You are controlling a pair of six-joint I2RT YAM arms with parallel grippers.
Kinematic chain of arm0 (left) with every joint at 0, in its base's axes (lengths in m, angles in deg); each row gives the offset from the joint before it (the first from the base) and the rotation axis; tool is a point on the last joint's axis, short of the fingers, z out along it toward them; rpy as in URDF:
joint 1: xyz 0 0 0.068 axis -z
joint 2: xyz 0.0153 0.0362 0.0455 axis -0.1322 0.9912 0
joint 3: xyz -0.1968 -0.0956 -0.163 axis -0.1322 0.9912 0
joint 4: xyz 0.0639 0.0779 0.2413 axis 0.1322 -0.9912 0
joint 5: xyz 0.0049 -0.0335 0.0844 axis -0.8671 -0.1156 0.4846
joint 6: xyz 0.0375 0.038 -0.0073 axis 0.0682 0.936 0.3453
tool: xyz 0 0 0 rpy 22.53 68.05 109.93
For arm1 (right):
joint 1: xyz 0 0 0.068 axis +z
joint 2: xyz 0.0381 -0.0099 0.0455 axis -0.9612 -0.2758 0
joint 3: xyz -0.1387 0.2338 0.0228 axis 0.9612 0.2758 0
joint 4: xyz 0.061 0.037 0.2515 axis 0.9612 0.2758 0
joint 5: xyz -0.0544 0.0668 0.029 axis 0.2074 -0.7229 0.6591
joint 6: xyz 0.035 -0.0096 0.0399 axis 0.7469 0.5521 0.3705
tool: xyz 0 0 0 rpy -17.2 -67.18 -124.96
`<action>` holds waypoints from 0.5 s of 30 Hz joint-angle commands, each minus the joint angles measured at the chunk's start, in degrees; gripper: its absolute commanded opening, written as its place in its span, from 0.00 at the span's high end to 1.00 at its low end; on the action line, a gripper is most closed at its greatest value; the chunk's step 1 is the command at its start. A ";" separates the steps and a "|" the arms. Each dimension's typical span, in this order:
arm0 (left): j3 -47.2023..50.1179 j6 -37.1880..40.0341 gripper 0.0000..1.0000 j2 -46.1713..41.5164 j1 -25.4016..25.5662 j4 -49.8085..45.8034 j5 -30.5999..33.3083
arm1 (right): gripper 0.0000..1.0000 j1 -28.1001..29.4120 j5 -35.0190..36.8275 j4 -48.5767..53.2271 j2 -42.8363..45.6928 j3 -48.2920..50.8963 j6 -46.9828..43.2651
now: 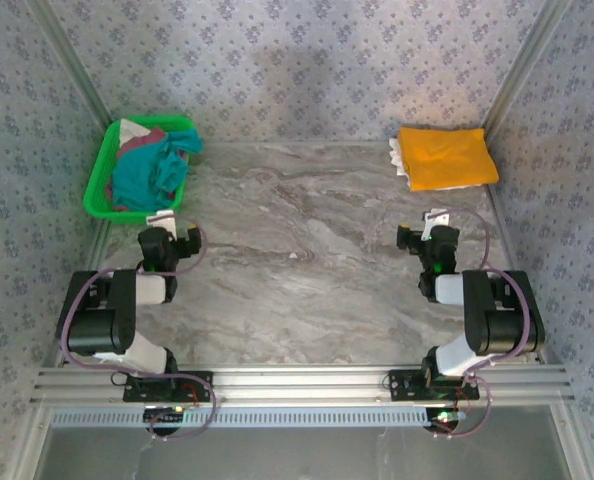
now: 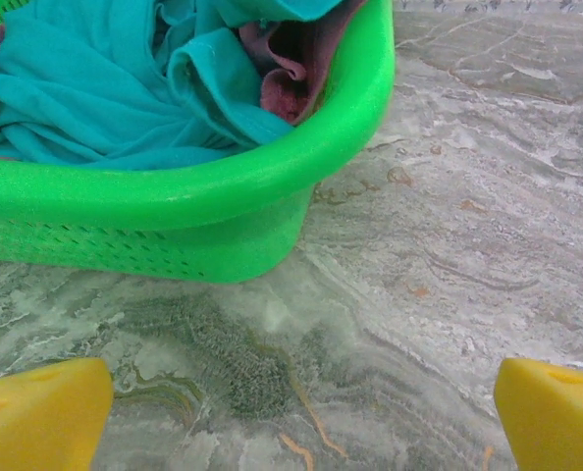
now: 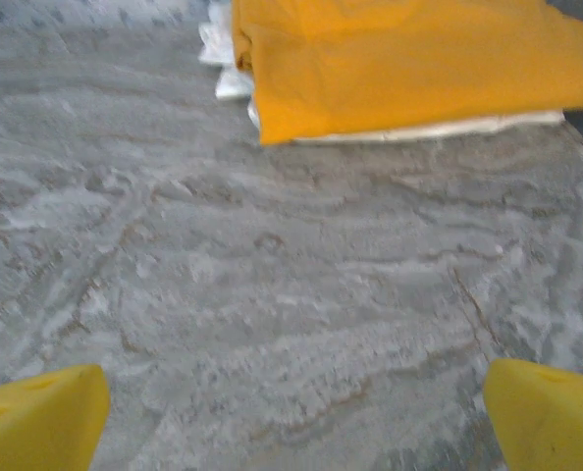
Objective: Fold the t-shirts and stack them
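A crumpled teal t-shirt (image 1: 157, 170) (image 2: 105, 88) lies in the green basket (image 1: 102, 185) (image 2: 203, 196) at the back left, with a maroon t-shirt (image 2: 287, 74) (image 1: 142, 140) bunched beside it. An orange-yellow t-shirt (image 1: 445, 157) (image 3: 399, 59) sits folded at the back right on top of white folded cloth (image 3: 228, 59). My left gripper (image 1: 167, 222) (image 2: 301, 412) hovers open over bare table just in front of the basket. My right gripper (image 1: 432, 222) (image 3: 296, 412) stands open over bare table, short of the folded pile. Nothing is between either pair of fingers.
The marble-patterned table (image 1: 307, 250) lies open between the two arms. Patterned walls close in the back and both sides. A metal rail (image 1: 297, 385) carries the arm bases at the near edge.
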 commanded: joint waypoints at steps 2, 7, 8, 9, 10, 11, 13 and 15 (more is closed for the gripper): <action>-1.09 -0.06 0.01 -15.78 5.20 -12.40 7.90 | 0.00 2.40 10.09 20.43 12.69 -6.68 5.97; -5.45 -9.20 0.00 -34.12 5.34 -29.17 9.28 | 0.00 9.29 7.48 29.26 24.34 -11.19 6.88; -8.97 -9.44 0.00 -34.18 4.88 -33.18 9.34 | 0.00 11.59 6.56 31.25 24.22 -13.32 5.34; -12.50 -9.88 0.00 -32.93 3.87 -36.95 8.78 | 0.00 13.49 6.30 33.49 23.35 -15.80 3.87; -17.41 -10.71 0.00 -30.46 2.06 -41.63 6.99 | 0.00 15.50 7.39 36.37 21.51 -19.08 3.20; -22.44 -11.59 0.00 -26.93 -0.21 -45.62 4.68 | 0.00 16.82 7.84 39.31 19.27 -22.53 3.15; -30.83 -11.69 0.00 -19.71 -2.79 -51.69 4.18 | 0.00 18.85 7.03 42.90 14.95 -28.11 3.13; -39.36 -11.04 0.00 -11.62 -4.39 -57.15 5.05 | 0.00 21.10 6.90 43.76 11.25 -31.54 2.55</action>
